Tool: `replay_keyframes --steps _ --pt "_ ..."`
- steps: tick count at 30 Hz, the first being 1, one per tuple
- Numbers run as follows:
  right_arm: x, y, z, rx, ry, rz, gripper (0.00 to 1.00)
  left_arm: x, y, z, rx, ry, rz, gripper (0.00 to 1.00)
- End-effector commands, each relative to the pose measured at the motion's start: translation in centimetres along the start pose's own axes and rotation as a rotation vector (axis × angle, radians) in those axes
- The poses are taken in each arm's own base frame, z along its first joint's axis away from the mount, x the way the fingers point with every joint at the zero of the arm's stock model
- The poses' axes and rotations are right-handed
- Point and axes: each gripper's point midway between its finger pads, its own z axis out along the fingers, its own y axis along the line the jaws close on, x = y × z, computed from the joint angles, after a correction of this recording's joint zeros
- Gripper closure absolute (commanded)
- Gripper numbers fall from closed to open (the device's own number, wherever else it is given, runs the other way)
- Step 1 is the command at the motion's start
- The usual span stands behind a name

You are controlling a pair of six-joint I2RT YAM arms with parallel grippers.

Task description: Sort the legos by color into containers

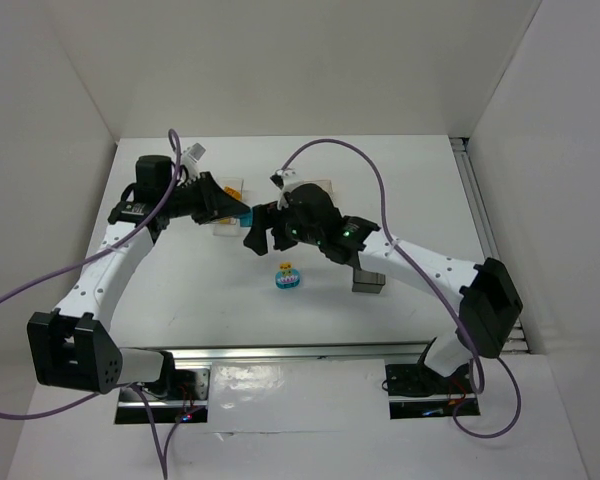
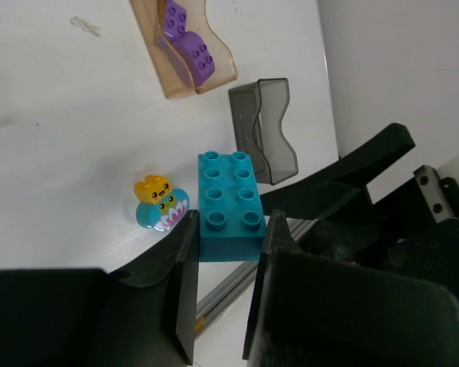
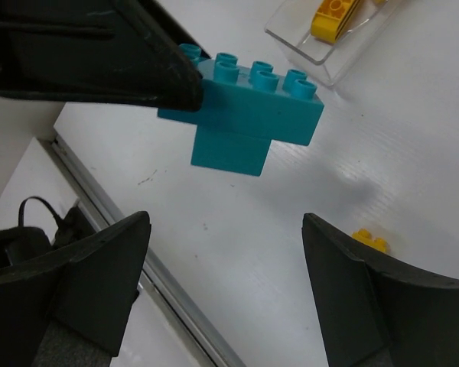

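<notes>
**Desk:** What's the enclosure like from your end?

**Op:** White panels (image 1: 40, 120) on the left, back and right. White counter (image 1: 180, 300), matte, with a few faint marks. There's a metal rail (image 1: 300, 352) along the near edge where the arms are bolted.

**Desk:** Arms?

**Op:** I see the left arm (image 1: 110, 265) and the right arm (image 1: 420, 265) both reaching toward mid-counter, heads nearly meeting. The left jaws are clamped on a teal brick (image 2: 229, 195). The right jaws are spread wide with nothing between them, facing that brick.

**Desk:** Containers?

**Op:** Three. The clear bin (image 3: 314, 46) is far left and has a yellow-orange brick (image 3: 333, 17) inside. The orange-tan bin (image 2: 164, 73) has two purple bricks (image 2: 195, 53) inside. The dark grey bin (image 2: 264, 130) has smoky see-through walls and sits on the right, partly under the right arm.

**Desk:** The held piece?

**Op:** Glossy teal, two rows of four studs, with a smaller teal block stuck beneath it. It's held off the counter, pinched at one end, and the rest juts out past the fingertips.

**Desk:** Anything loose?

**Op:** One figure piece (image 2: 161, 206), standing on the counter just left of the grey bin. Rounded teal body with a petal print, and a yellow-orange cap with a smiling face.
</notes>
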Motion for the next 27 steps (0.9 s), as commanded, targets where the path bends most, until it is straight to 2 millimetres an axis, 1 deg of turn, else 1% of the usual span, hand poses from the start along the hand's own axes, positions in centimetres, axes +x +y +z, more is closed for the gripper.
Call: replay_keyframes --steps 1,4,8,10,11,12,14,15,16,17,18,19,21,23,25,27 --pt "-3.9 1.2 0.5 0.015 -0.119 0.028 0.13 -0.4 -1.4 -0.2 0.054 -0.026 0.034 1.0" --pt "-4.6 1.1 1.4 0.028 -0.134 0.047 0.16 -0.4 -1.4 -0.2 0.054 -0.026 0.034 1.0" --pt "-4.6 1.1 3.4 0.031 -0.126 0.084 0.26 -0.4 -1.4 -0.2 0.054 -0.026 0.034 1.0" --pt "-5.2 1.2 3.4 0.033 -0.154 0.093 0.3 -0.4 -1.7 -0.4 0.057 -0.032 0.04 1.0" --pt "-5.1 0.9 3.6 0.04 -0.16 0.094 0.33 -0.4 -1.7 -0.4 0.057 -0.032 0.04 1.0" --pt "-5.3 1.1 3.6 0.034 -0.17 0.106 0.38 -0.5 -2.0 -0.7 0.061 -0.038 0.047 1.0" --pt "-4.7 0.1 3.8 0.07 -0.174 0.108 0.45 -0.2 -1.7 -0.6 0.058 -0.033 0.041 1.0" --pt "-4.5 -0.1 3.9 0.071 -0.173 0.117 0.49 -0.2 -1.7 -0.6 0.058 -0.033 0.041 1.0" --pt "-5.2 0.0 3.5 0.071 -0.206 0.127 0.57 -0.2 -1.7 -0.6 0.058 -0.033 0.041 1.0" --pt "-5.3 -0.1 3.2 0.075 -0.223 0.128 0.61 0.0 -1.5 -0.5 0.054 -0.027 0.036 1.0" --pt "-5.0 -0.4 2.7 0.08 -0.232 0.129 0.64 0.0 -1.4 -0.5 0.054 -0.027 0.035 1.0" --pt "-5.3 -0.2 2.4 0.07 -0.249 0.129 0.71 0.0 -1.4 -0.5 0.054 -0.027 0.035 1.0" --pt "-5.2 -0.2 1.8 0.072 -0.245 0.129 0.77 0.2 -1.0 -0.4 0.042 -0.026 0.029 1.0" --pt "-4.3 -0.7 1.6 0.092 -0.215 0.12 0.85 0.0 -0.8 -0.3 0.029 -0.034 0.029 1.0" --pt "-3.5 -0.9 0.9 0.089 -0.202 0.119 0.88 -0.4 -0.5 -0.3 0.009 -0.055 0.025 1.0" --pt "-2.8 -1.2 0.3 0.093 -0.196 0.119 0.88 -0.6 -0.3 -0.2 -0.011 -0.069 0.003 1.0"
